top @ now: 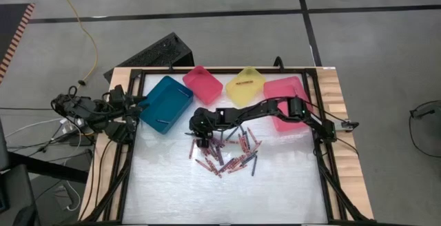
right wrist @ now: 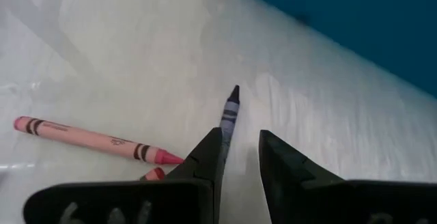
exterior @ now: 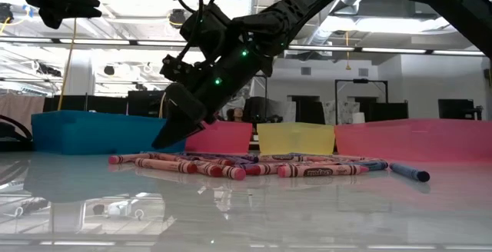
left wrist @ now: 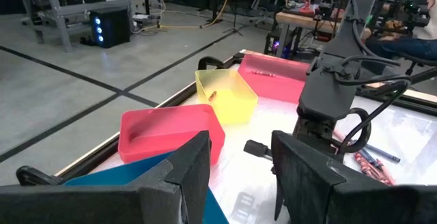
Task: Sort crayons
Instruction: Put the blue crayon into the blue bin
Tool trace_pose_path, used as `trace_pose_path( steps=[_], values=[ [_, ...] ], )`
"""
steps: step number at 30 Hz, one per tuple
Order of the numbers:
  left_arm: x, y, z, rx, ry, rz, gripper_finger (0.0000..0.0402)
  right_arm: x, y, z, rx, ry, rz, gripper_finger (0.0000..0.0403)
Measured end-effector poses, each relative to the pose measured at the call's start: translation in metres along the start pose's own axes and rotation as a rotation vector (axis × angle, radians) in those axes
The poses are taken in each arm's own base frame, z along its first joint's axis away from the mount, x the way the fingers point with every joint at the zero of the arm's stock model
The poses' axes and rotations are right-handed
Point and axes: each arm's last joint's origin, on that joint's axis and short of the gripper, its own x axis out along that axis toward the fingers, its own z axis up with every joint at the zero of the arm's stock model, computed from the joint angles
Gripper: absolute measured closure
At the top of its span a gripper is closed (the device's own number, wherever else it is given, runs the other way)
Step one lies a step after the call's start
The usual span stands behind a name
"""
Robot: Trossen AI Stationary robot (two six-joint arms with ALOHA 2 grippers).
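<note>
Presently the right gripper (right wrist: 239,152) is over the far-left edge of the crayon pile, its fingers set narrow around the rear of one dark blue-grey wax crayon (right wrist: 230,111), whose tip points out ahead over the glossy white surface (top: 275,191). The hold is not yet made, so the step in hand is judged to be the pick-up of a single crayon; the low view shows the fingers just above the surface. The next move calls for closing the fingers on it, then carrying it to the matching bin, likely the teal rectangular plastic bin (top: 165,103) close by. The remaining short paper-wrapped crayons (top: 231,158), mostly red and pink, lie scattered in the middle. The left gripper (left wrist: 239,176) waits at the left edge, fingers apart and empty.
</note>
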Motion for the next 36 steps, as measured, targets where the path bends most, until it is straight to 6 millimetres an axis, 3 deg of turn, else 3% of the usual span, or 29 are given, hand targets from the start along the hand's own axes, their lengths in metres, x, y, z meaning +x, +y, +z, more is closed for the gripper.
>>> trace_pose_path(
  steps=[10,17,29,36],
  values=[
    [0.0,0.0,0.0,-0.001,0.0,0.0,0.0256,0.0,0.0,-0.001,-0.002,0.008,0.0,0.0311],
    [0.0,0.0,0.0,0.001,0.001,0.0,0.0256,0.016,0.003,-0.01,0.031,-0.014,0.045,0.0311],
    [0.0,0.0,0.0,0.002,0.002,0.001,0.0256,0.019,-0.005,-0.015,0.062,-0.002,0.063,0.0312],
    [0.0,0.0,0.0,0.001,0.001,0.0,0.0256,0.019,-0.006,-0.017,0.1,0.016,0.04,0.0359]
  ],
)
